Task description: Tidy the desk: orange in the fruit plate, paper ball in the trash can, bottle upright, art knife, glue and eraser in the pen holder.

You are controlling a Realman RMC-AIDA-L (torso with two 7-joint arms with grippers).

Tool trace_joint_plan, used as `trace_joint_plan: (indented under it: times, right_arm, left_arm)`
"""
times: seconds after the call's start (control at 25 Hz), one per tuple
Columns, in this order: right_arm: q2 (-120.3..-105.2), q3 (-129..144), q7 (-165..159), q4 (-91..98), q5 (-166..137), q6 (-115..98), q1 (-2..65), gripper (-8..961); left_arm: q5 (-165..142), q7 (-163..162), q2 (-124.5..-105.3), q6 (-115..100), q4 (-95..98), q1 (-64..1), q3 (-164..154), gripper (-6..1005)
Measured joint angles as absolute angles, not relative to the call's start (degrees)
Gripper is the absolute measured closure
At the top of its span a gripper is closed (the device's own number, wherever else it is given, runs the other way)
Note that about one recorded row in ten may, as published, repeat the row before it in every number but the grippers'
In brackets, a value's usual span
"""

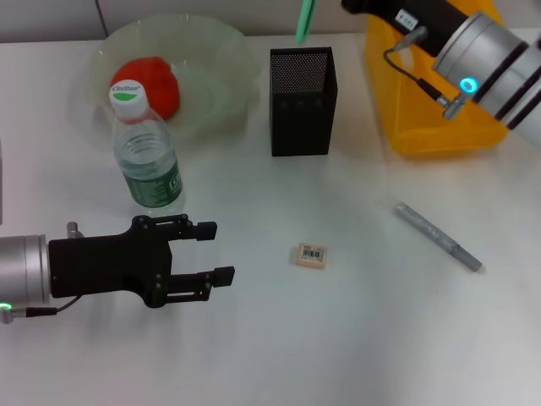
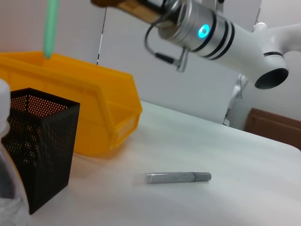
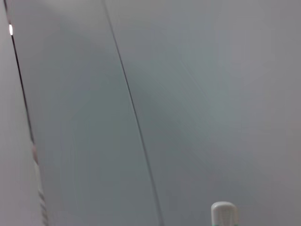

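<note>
Right end effector point(image 1: 338, 7) above pen holder point(image 1: 303, 101)

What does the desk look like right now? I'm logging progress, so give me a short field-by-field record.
orange: in the fruit plate
bottle: upright, in front of the plate
pen holder: black mesh, upright
green stick: hanging above the pen holder, under the right arm
eraser: flat on the table
grey stick: lying on the table, right of the eraser
yellow bin: beside the pen holder
left gripper: open, low, near the bottle
</note>
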State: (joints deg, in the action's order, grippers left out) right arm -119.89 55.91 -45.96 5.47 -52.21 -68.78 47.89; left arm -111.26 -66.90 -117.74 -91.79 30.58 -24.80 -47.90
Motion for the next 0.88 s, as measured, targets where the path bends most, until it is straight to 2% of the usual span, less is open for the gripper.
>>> trace_joint_plan:
  times: [0.4,0.68,0.88]
  right_arm:
    - [-119.88,56.5,-43.1,4.2,-52.7,-63.7,47.6,780]
    - [-119.85,62.1,-48.3,7.0,-53.2,-63.4,47.3,589]
    - [-119.26,71.3,-58.8,16.8,-57.5,-63.8,42.9,460]
  left_arm:
    - [-111.3,-66.9,-117.86,-91.6,30.7,-24.9,-47.9,274]
    - [-111.3,-67.4,-117.86,-91.8,31.0,-25.0,-47.7,274]
    - [-111.3,-67.4,-117.78,-92.2,30.8,-24.7,-47.7,273]
